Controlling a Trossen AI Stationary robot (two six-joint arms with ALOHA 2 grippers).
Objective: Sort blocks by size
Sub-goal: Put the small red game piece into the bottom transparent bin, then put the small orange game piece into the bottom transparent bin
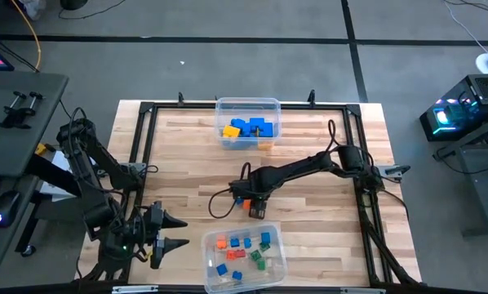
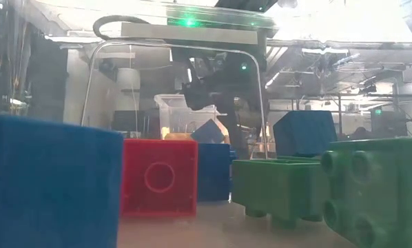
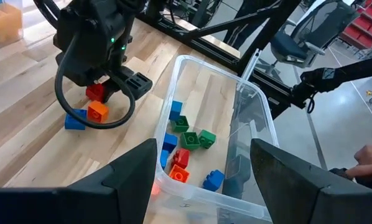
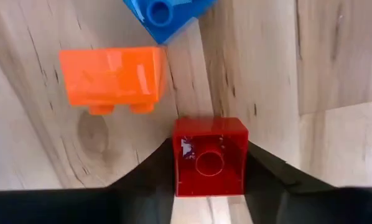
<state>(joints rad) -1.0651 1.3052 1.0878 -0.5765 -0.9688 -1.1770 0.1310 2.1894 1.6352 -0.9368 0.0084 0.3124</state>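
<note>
My right gripper [image 1: 256,207] points down over the table's middle, shut on a small red cube [image 4: 209,157]. A small orange block [image 4: 111,74] and a small blue block [image 4: 167,12] lie on the wood right beside it; they also show in the left wrist view [image 3: 97,111]. The near clear bin [image 1: 277,269] holds several tiny blue, red, orange and green cubes [image 3: 189,140]. The far clear bin [image 1: 270,104] holds larger blue and yellow blocks [image 1: 246,128]. My left gripper [image 1: 177,231] is open and empty, left of the near bin. My right gripper pinches the red cube by two opposite side walls [image 4: 178,163] between its two fingers, coming from above and pointing down. The cube's hollow underside with its round tube faces up toward the wrist. Whether the cube rests on the wood or hangs just above it, I cannot tell.
A black metal frame [image 1: 146,131] runs round the wooden table top. The right arm's cable [image 3: 120,118] loops low over the wood near the loose blocks. Bare wood lies between the two bins and at the table's left.
</note>
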